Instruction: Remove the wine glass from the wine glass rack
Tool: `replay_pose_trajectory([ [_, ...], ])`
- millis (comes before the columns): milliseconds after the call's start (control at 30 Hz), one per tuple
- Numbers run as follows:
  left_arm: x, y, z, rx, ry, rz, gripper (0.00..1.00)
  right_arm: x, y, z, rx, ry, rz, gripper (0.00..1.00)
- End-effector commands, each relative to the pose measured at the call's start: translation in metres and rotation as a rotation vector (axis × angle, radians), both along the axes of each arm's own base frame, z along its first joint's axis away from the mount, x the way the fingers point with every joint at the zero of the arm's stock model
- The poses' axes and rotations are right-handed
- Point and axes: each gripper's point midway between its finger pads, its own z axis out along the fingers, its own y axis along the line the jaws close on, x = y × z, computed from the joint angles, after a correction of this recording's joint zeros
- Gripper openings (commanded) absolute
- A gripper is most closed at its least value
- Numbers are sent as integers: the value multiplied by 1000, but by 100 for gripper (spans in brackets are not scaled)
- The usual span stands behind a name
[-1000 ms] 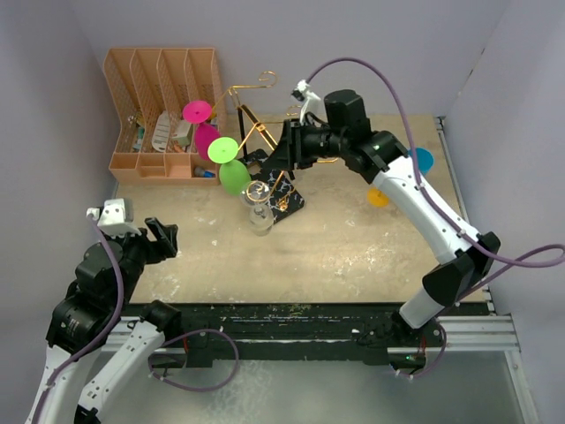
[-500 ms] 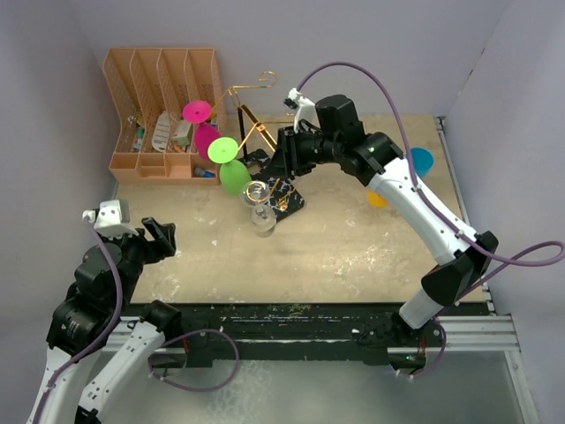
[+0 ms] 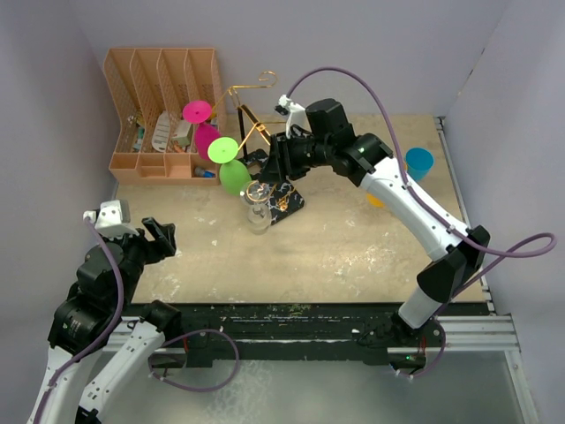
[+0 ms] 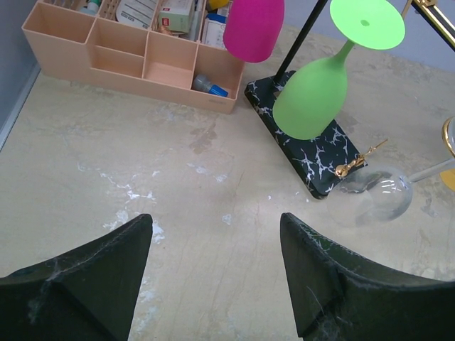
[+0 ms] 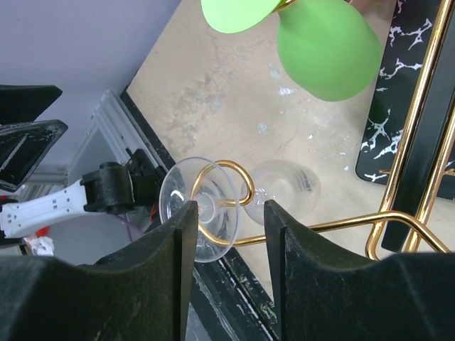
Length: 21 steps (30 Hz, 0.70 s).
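Clear wine glass [image 5: 284, 186] hanging on rack [image 4: 320, 155]; right gripper [image 5: 229, 209] at its stem.
Left gripper [image 4: 213, 231] is wide open and empty, the rack ahead and to its right. The glass hangs bowl-down from a gold scroll hook, its foot and stem just beyond the right gripper's parted fingers, no grip visible. Green glass [image 5: 327, 46] hangs just beyond the fingertips.

Robot lab test cell.
Plain grey partition walls [image 3: 44, 132] box in scuffed beige tabletop [image 3: 335, 247]; left arm [image 3: 97, 291] + right arm [image 3: 424, 212] mounted on alu rail [image 3: 477, 334] w/ loose purple cables [image 3: 335, 70].
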Motion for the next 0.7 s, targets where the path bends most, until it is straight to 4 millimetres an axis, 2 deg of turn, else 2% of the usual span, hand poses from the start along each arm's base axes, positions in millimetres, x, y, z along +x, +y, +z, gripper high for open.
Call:
replay_pose_trajectory([
  [0,4,0,9,-27,-37,15,75,-1,3,3,-2,-39,22,46],
  [267,3,0,10,-30,-41,17,75,-11,13,-3,-10,-24,66,44],
  [467,3,1,9,-30,-41,17,75,-16,13,-7,-21,-17,77,43],
  [667,2,1,9,-31,-42,19,75,-23,14,-6,-12,-10,95,36],
])
